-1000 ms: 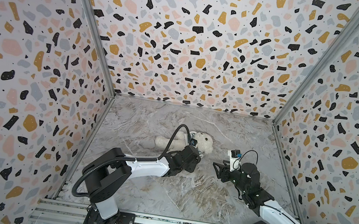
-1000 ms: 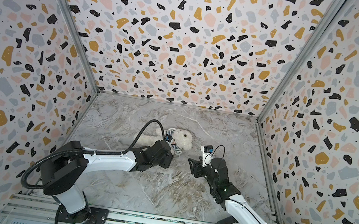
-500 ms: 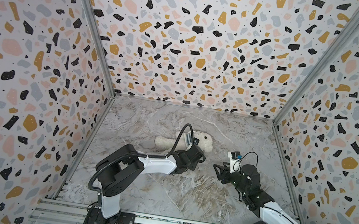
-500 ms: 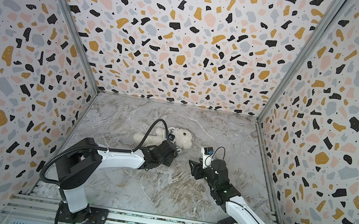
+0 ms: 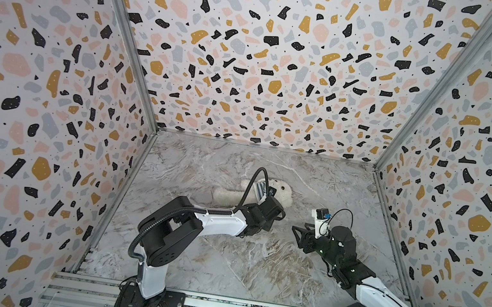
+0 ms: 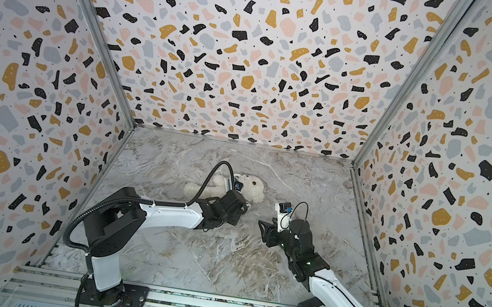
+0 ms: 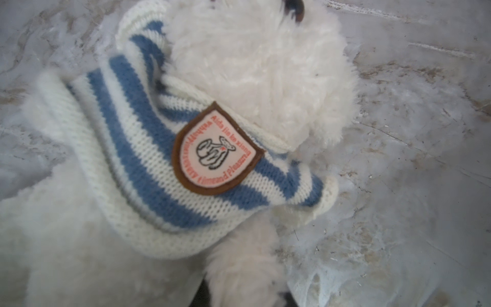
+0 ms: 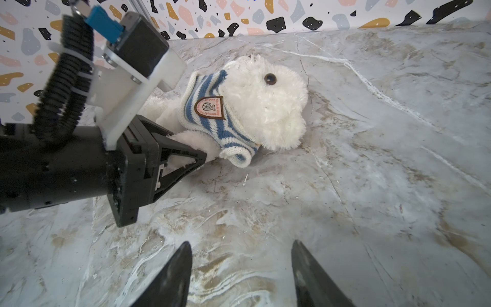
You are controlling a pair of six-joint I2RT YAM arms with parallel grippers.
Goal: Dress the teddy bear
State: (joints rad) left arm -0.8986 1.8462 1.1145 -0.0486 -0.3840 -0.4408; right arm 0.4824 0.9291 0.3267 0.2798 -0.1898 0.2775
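Three terrazzo walls [image 5: 272,47] | marble floor [image 5: 220,258] | left jaws pinching teddy bear [image 8: 273,111] | right jaws spread, empty

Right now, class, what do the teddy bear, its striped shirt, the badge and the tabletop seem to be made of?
The teddy bear: white plush, shaggy matte pile. The striped shirt: knitted yarn, stitch rows visible. The badge: seemingly printed fabric patch with brown felt-like border. The tabletop: smooth, marble-veined, faintly glossy; real stone or printed laminate, cannot tell.
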